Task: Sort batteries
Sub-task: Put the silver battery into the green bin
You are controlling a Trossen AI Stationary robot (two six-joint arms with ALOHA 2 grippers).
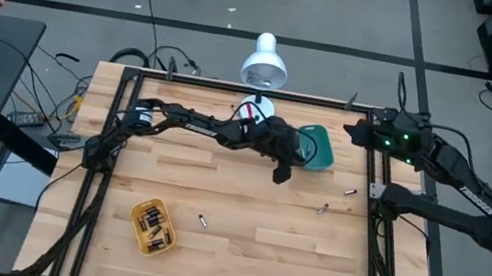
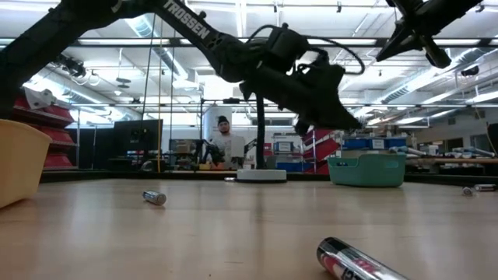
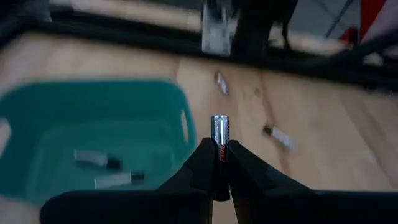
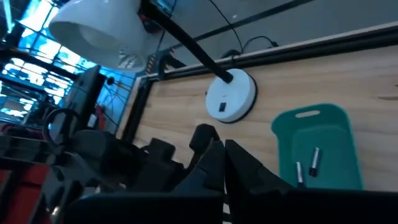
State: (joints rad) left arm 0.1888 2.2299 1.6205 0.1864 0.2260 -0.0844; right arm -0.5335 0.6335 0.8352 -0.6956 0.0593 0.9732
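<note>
Closest to the low camera lies one silvery battery (image 2: 359,263) on the wooden table (image 1: 245,199), while the left gripper (image 3: 219,163) pinches another.

Its jaws are nearly shut on an upright battery (image 3: 220,130), held just beside the teal tray (image 3: 81,124), which has two cells (image 3: 106,170) inside. More loose batteries (image 1: 336,201) lie on the table beyond the jaws; others fill the yellow tray (image 1: 153,226), well apart from them. High above the table, the right gripper (image 4: 224,163) waits with fingers closed on nothing, a white lamp (image 1: 266,60) nearby.
</note>
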